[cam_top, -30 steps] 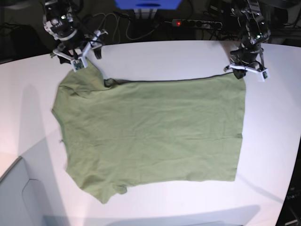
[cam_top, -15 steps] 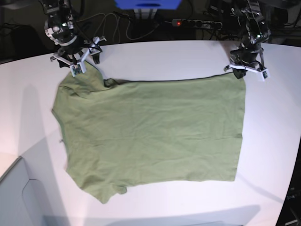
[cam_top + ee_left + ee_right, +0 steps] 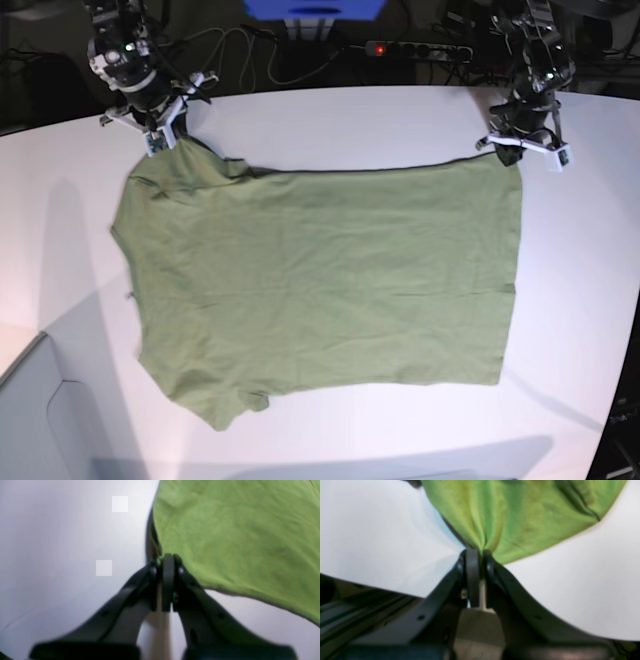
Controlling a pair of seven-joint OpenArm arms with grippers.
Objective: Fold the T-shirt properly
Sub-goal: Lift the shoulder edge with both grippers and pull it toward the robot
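Olive T-shirt (image 3: 320,285) pinched by left gripper (image 3: 168,560), seemingly right gripper (image 3: 480,552) too.

You see the T-shirt (image 3: 320,290) spread flat on the white bench (image 3: 330,120), 2 pincers at its far corners, left pincer (image 3: 510,150), right pincer (image 3: 168,138).

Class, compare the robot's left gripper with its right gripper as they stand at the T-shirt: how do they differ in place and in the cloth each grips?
The left gripper pinches a far hem corner of the T-shirt, on the base view's right; the right gripper pinches a far corner at the sleeve end, on that view's left. At the left gripper the cloth lies fairly smooth; at the right gripper it bunches into folds. Both are shut on the shirt's edge over the white table.
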